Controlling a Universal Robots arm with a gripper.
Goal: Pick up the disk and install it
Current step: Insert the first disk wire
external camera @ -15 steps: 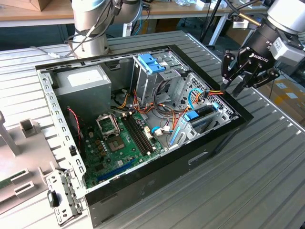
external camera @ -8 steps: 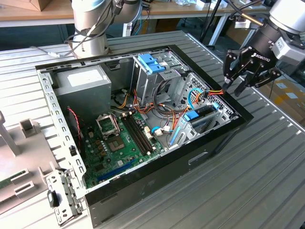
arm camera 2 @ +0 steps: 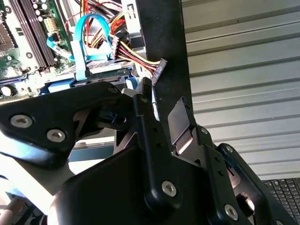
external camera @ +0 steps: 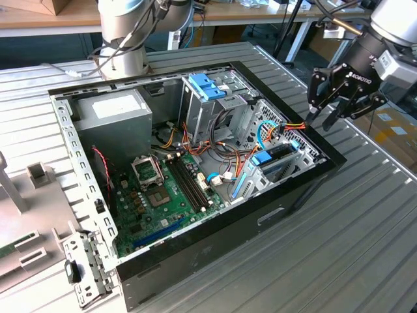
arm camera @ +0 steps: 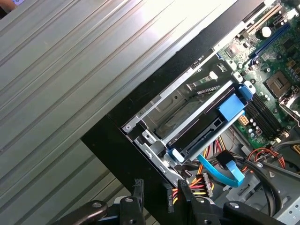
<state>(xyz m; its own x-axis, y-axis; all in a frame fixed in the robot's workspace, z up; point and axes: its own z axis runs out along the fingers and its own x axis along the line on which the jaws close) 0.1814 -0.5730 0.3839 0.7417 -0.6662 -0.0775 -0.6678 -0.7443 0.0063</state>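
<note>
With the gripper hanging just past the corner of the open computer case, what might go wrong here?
The gripper hovers empty beside the loose power cable bundle; it might snag those wires. The disk sits on edge in its bay with blue side pieces, so a grasp may slip. The fingers could also strike the black case rim.

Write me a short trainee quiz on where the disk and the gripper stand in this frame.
1. True or false: the gripper is shut on the disk.
2. Where does the disk lie? A) in the gripper; B) in the metal drive bay inside the case; C) outside the case.
3. Fill in: in the exterior view, the gripper hangs over the case's ____ end.

Key: 1 false, its jaws stand open and empty; 2 B; 3 right.
</note>
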